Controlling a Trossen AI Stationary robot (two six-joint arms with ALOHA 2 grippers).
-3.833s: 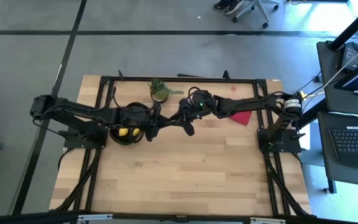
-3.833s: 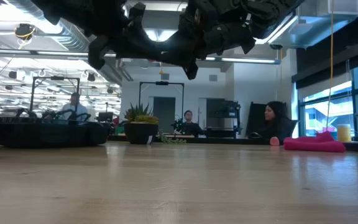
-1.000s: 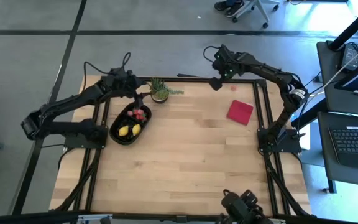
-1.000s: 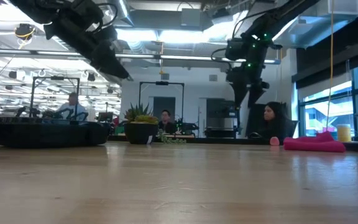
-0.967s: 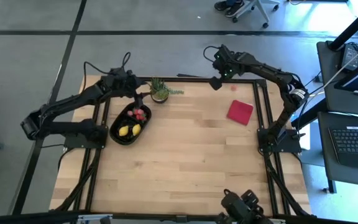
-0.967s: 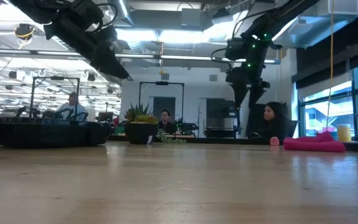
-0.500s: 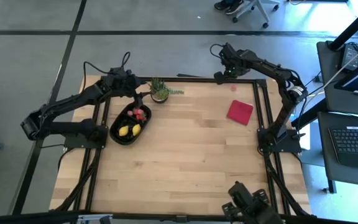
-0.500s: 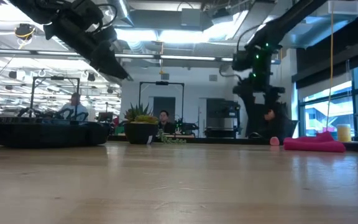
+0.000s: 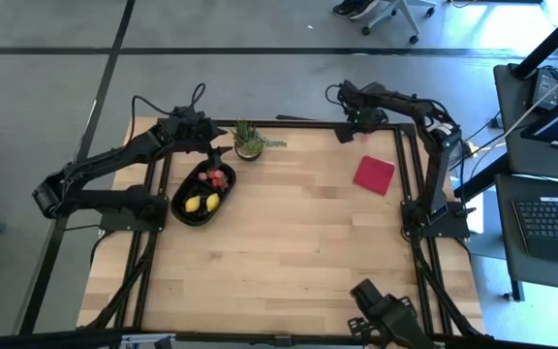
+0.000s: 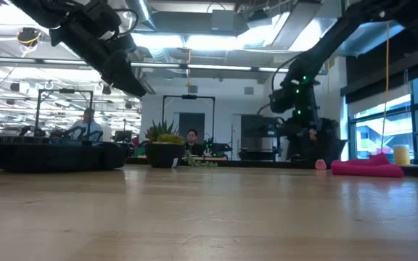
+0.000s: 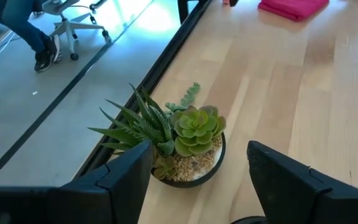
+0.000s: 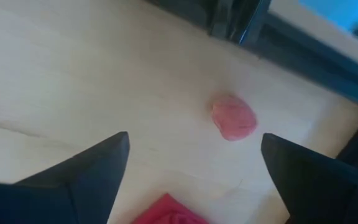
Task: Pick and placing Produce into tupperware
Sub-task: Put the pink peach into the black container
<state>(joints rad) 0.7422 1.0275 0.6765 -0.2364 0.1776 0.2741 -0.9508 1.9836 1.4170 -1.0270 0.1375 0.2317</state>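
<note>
The right pincer (image 9: 346, 133), wide open, hangs over a pink berry (image 12: 234, 118) near the counter's (image 9: 289, 252) far edge. The left pincer (image 9: 223, 152), open too, hovers by the black tupperware (image 9: 181, 207), whose long side runs slantwise toward the left edge.

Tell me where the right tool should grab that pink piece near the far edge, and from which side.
Grip the pink piece across its rounded middle, coming straight down from above. It lies alone on the table, apart from the red square. The right tool, open, already hangs over it.
</note>
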